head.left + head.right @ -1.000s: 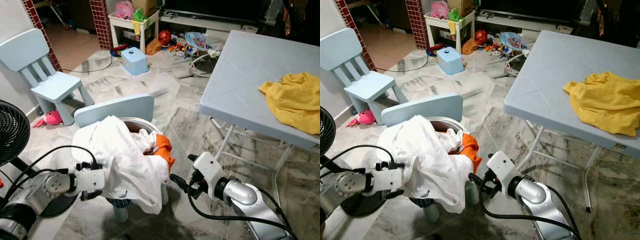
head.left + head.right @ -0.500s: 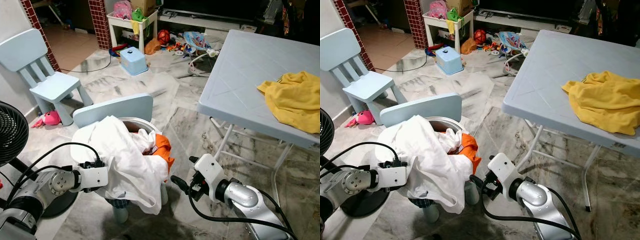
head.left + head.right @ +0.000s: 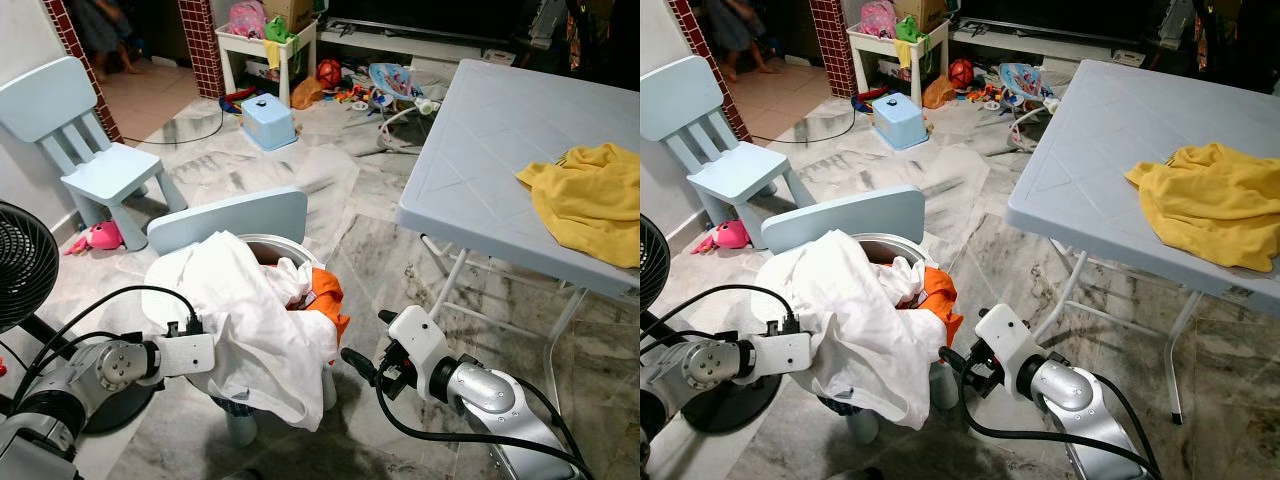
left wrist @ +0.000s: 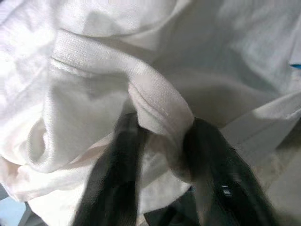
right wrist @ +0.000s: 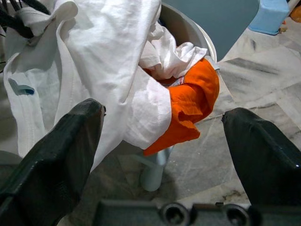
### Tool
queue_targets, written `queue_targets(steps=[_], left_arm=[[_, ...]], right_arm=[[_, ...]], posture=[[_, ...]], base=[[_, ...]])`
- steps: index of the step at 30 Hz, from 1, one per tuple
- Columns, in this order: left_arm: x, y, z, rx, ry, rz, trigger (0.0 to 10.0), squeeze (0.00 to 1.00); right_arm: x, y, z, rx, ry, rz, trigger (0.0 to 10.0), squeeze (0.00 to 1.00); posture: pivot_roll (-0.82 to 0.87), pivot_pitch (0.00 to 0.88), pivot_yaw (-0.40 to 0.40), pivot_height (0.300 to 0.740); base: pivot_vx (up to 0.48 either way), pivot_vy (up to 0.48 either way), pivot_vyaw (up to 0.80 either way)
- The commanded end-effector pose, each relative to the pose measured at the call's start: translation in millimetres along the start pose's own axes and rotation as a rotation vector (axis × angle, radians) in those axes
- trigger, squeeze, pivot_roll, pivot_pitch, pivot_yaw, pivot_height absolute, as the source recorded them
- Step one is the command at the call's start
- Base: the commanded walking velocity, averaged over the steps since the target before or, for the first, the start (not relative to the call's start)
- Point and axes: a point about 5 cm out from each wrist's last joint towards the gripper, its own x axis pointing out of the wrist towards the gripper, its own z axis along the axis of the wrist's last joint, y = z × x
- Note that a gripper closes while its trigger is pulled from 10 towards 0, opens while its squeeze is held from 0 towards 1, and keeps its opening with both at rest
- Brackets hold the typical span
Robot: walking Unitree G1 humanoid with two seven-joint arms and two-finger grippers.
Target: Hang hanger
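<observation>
A white garment [image 3: 250, 310] is heaped over a metal tub [image 3: 272, 241] that stands on a small pale-blue chair [image 3: 230, 215]. An orange garment [image 3: 328, 295] hangs over the tub's right side. My left gripper [image 4: 162, 155] is at the heap's left side, shut on a thick fold of the white garment [image 4: 160, 101]. My right gripper [image 3: 365, 338] hovers low to the right of the tub, open, with nothing between its fingers [image 5: 51, 146]. The orange garment [image 5: 195, 101] lies just ahead of it.
A pale-blue table [image 3: 480, 150] with a yellow cloth [image 3: 590, 200] stands at the right. A black fan [image 3: 20, 260] is at the left, a second blue chair [image 3: 95, 160] and a pink toy [image 3: 100, 237] behind. Toys litter the far floor. A person's legs [image 3: 100, 30] show in the doorway.
My left gripper has pushed rightward into the white garment and closed on a fold. The right arm has hardly moved. A person has appeared in the far doorway.
</observation>
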Motion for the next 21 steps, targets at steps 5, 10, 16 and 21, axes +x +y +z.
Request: queue_targets(steps=[5,10,16,21], left_arm=[[0.3,5.1,2.2,-0.030,-0.018,0.025,0.0,0.00],[0.3,6.6,2.5,-0.049,-0.023,0.041,0.0,0.00],[0.4,8.0,3.3,-0.097,-0.041,0.063,0.0,0.00],[-0.8,9.9,2.2,-0.145,-0.052,0.105,0.0,0.00]], right_arm=[[1.2,-3.9,1.6,-0.016,-0.002,-0.003,10.0,0.00],[2.9,-4.5,2.5,-0.018,-0.005,-0.002,10.0,0.00],[5.2,-3.9,3.3,-0.017,-0.009,-0.002,10.0,0.00],[5.5,-3.9,2.8,-0.015,-0.010,-0.007,10.0,0.00]], posture=[[-0.09,0.075,-0.003,0.740],[-0.09,0.066,-0.004,0.740],[-0.09,0.065,-0.001,0.740],[-0.08,0.066,0.005,0.740]], base=[[0.000,0.000,0.00],[0.000,0.000,0.00],[0.000,0.000,0.00],[0.000,0.000,0.00]])
